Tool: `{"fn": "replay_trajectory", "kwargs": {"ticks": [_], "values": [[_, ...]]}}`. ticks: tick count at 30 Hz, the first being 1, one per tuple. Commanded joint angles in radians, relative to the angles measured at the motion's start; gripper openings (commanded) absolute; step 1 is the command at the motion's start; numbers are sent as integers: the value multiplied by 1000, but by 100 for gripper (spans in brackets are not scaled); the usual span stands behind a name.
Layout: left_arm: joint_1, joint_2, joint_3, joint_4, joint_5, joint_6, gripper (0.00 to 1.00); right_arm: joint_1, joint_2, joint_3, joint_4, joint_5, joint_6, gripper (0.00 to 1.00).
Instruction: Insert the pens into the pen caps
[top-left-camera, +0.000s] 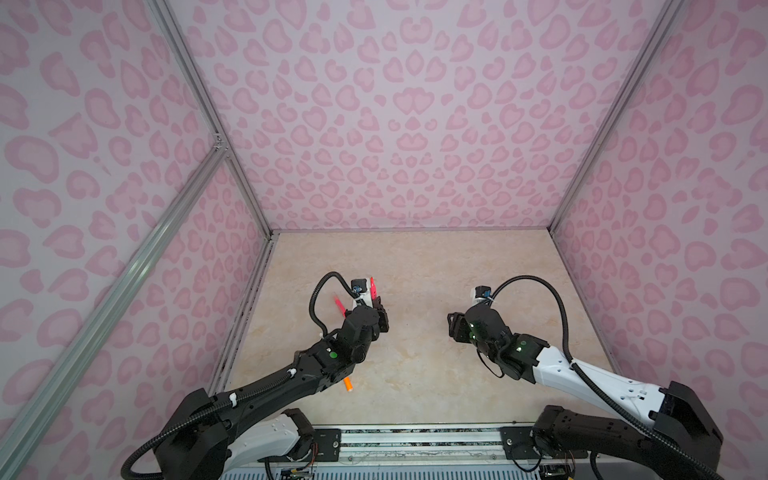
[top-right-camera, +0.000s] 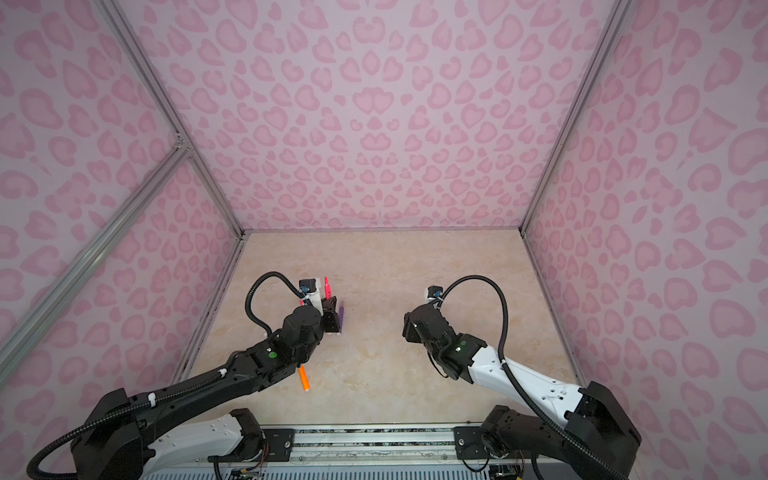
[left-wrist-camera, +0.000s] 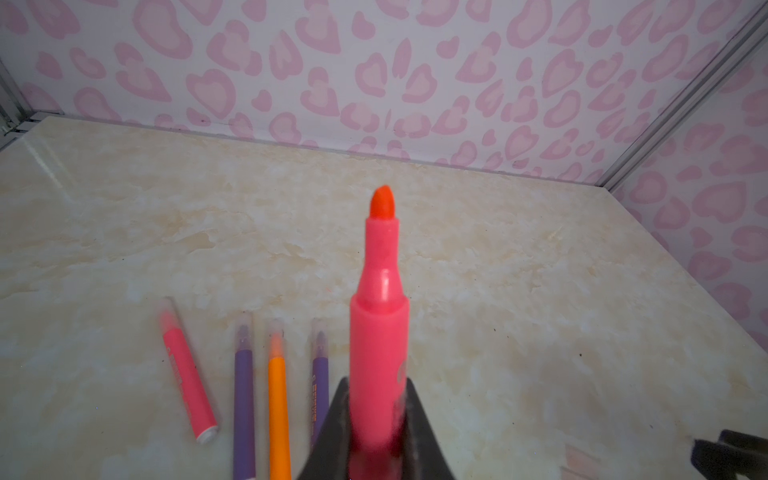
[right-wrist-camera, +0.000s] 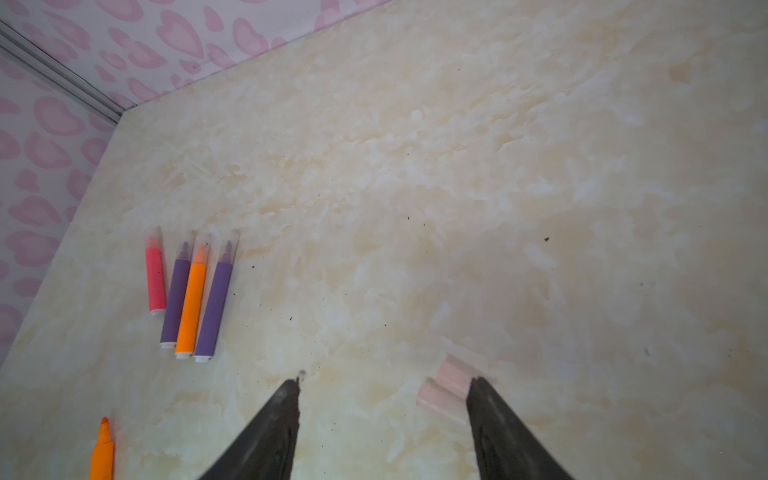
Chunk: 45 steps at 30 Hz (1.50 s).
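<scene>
Centring comes first: the right hand (right-wrist-camera: 388, 380), spread wide and empty, should shift sideways until one of the pen caps (right-wrist-camera: 446, 384) sits mid-gap, then pinch it across its width, leaving its mouth free. They lie on the bench (right-wrist-camera: 457, 166) right beside one finger, off-centre. The left hand (left-wrist-camera: 376, 386) is clamped on the uncapped pink pen (left-wrist-camera: 378, 291), tip raised clear of the bench.

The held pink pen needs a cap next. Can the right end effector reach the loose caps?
Probably yes: the right end effector is open and empty, and the caps lie uncovered just beside it.
</scene>
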Motion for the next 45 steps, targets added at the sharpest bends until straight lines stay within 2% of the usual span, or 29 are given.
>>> {"fn": "replay_trajectory", "kwargs": {"ticks": [1, 4, 6, 7, 9, 11, 16, 21, 30, 45], "values": [[1, -1, 16, 5, -14, -5, 3, 6, 52, -9, -98, -43, 16, 65], [0, -15, 12, 6, -5, -1, 3, 12, 138, 21, -123, -46, -8, 70], [1, -25, 5, 8, -2, 1, 3, 29, 204, 84, -182, 10, -23, 71], [0, -28, 4, 7, -2, 1, 3, 33, 223, 110, -197, 21, -24, 66], [1, -32, 6, 5, 0, 3, 3, 42, 256, 138, -176, 0, -36, 43], [1, -33, 10, 4, 11, 1, 3, 56, 291, 169, -165, -13, -50, 28], [2, -19, 21, 3, 53, 3, 3, 59, 453, 309, -267, 31, -69, 14], [0, -7, 27, 2, 79, 4, 3, 60, 504, 347, -295, 107, -74, 17], [1, 15, 43, 0, 97, 12, 3, 58, 549, 303, -275, 106, -59, 20], [1, 14, 48, -3, 84, 25, 3, 64, 526, 255, -246, 49, -44, 21]]}}
